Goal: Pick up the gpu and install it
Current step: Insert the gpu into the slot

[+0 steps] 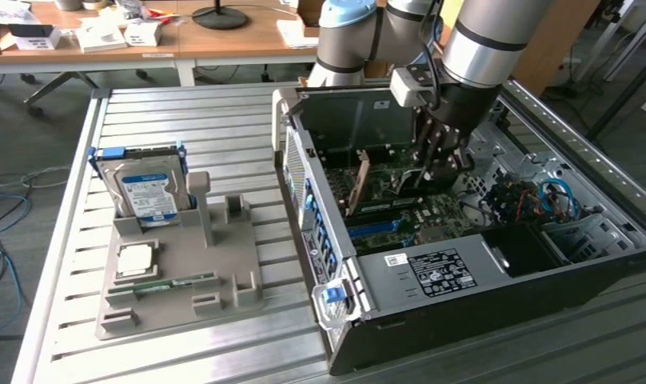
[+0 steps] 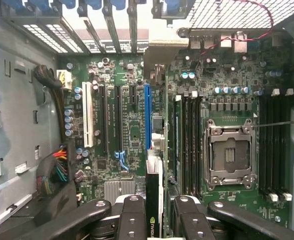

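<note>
- Case [image 1: 536, 288]: open dark sheet-metal box lying on a ribbed alu table [image 1: 185, 112]. A perforated grille and blue plastic clips showed along one wall.
- Motherboard [image 2: 131, 130]: green PCB, glossy, crowded w/ small round caps. It carried long black slots, one white slot and one blue slot [image 2: 147, 115].
- CPU socket [image 2: 229, 152]: square frame of bright silver metal, w/ black memory slots on either side.
- Gpu [image 2: 154, 200]: seen edge-on, thin and blade-like, w/ a black body and a green logo near the fingers. It stood upright inside the case over the board, roughly in line w/ the blue slot; can't tell if seated.
- Gripper [image 2: 156, 207]: black jointed metal fingers [image 2: 133, 215] w/ round bolts, closed on the gpu from both flat sides, card clamped betw. them.
- Outside the case, at the exterior view's left, a grey moulded holder [image 1: 237, 272] held a silver blue-labelled hard drive [image 1: 147, 192].
</note>
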